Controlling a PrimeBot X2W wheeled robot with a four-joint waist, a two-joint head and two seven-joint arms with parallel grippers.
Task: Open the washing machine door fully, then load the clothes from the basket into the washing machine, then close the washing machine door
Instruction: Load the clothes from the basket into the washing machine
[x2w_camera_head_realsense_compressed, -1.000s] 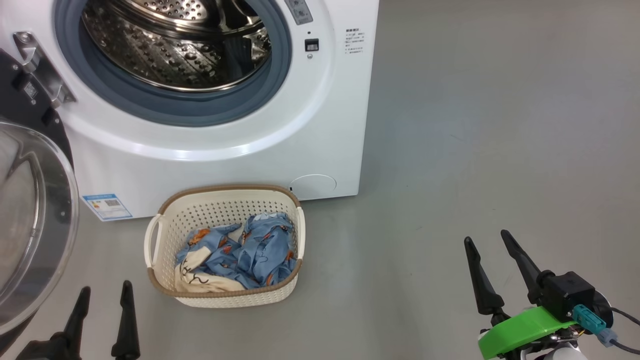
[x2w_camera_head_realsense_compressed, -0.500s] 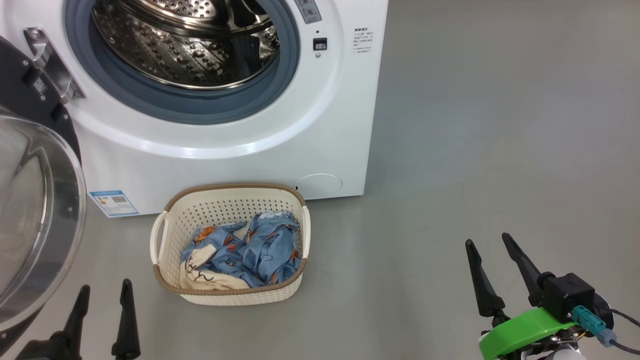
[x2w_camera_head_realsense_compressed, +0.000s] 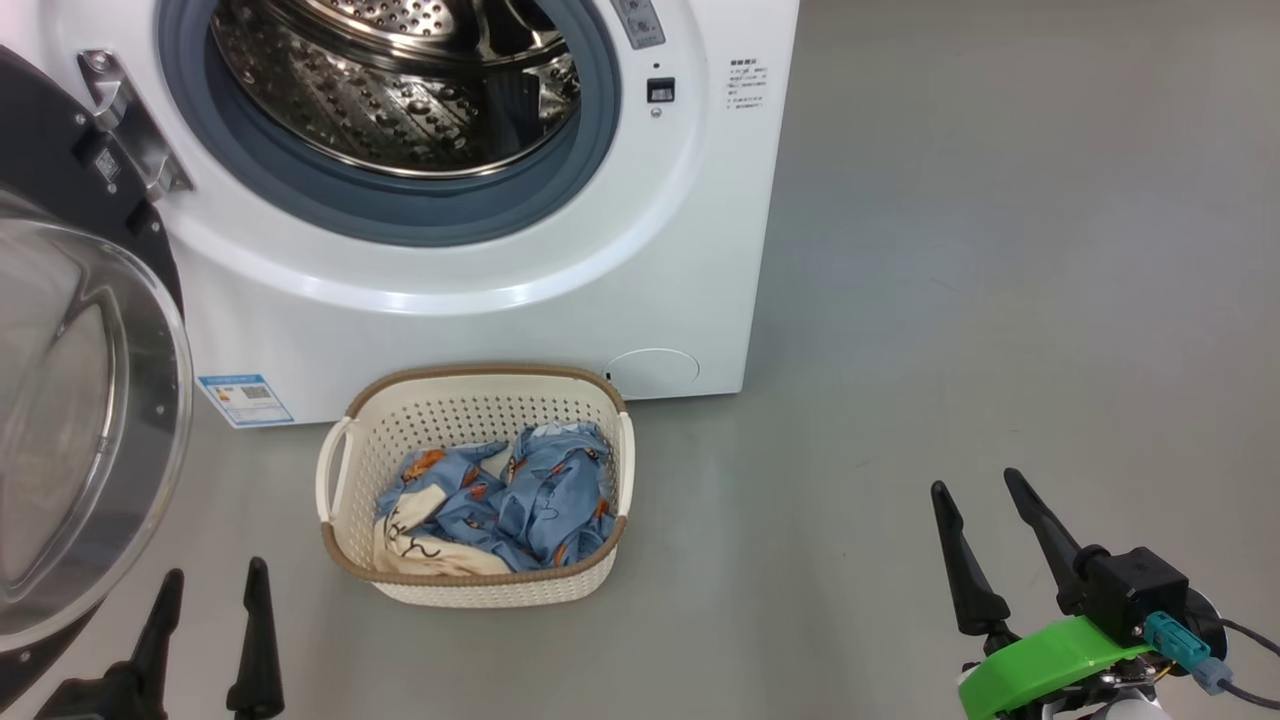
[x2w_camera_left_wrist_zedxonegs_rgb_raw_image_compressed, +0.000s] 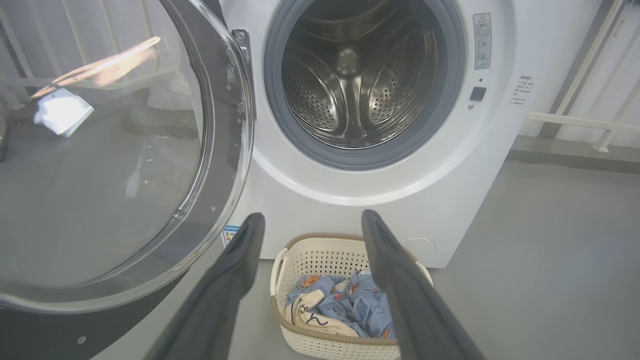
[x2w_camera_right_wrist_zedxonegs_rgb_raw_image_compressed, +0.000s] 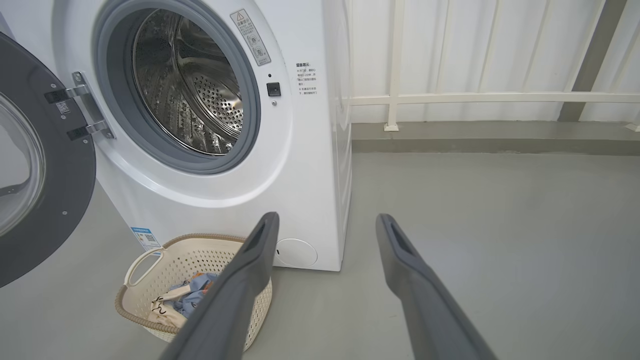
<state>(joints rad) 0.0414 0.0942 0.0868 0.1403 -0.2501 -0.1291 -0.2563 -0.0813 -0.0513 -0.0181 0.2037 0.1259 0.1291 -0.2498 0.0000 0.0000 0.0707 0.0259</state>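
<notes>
The white washing machine (x2w_camera_head_realsense_compressed: 690, 250) stands ahead with its steel drum (x2w_camera_head_realsense_compressed: 400, 90) exposed. Its round black door (x2w_camera_head_realsense_compressed: 70, 420) with the clear bowl window is swung out to the left, also seen as the door (x2w_camera_left_wrist_zedxonegs_rgb_raw_image_compressed: 115, 150) and door (x2w_camera_right_wrist_zedxonegs_rgb_raw_image_compressed: 35, 165). On the floor in front sits the cream basket (x2w_camera_head_realsense_compressed: 475, 590) holding the blue printed clothes (x2w_camera_head_realsense_compressed: 510, 500). My left gripper (x2w_camera_head_realsense_compressed: 215, 575) is open at the lower left, short of the basket. My right gripper (x2w_camera_head_realsense_compressed: 980, 480) is open at the lower right, well right of the basket. In the wrist views the basket (x2w_camera_left_wrist_zedxonegs_rgb_raw_image_compressed: 320, 255) and basket (x2w_camera_right_wrist_zedxonegs_rgb_raw_image_compressed: 150, 305) lie beyond empty fingers.
Grey floor (x2w_camera_head_realsense_compressed: 1000, 250) spreads to the right of the machine. A white railing (x2w_camera_right_wrist_zedxonegs_rgb_raw_image_compressed: 475, 97) and wall run behind it. A blue label (x2w_camera_head_realsense_compressed: 245, 398) marks the machine's lower left corner.
The whole head picture has shifted right, so the camera has moved. Both grippers stay open and hold their places in the view.
</notes>
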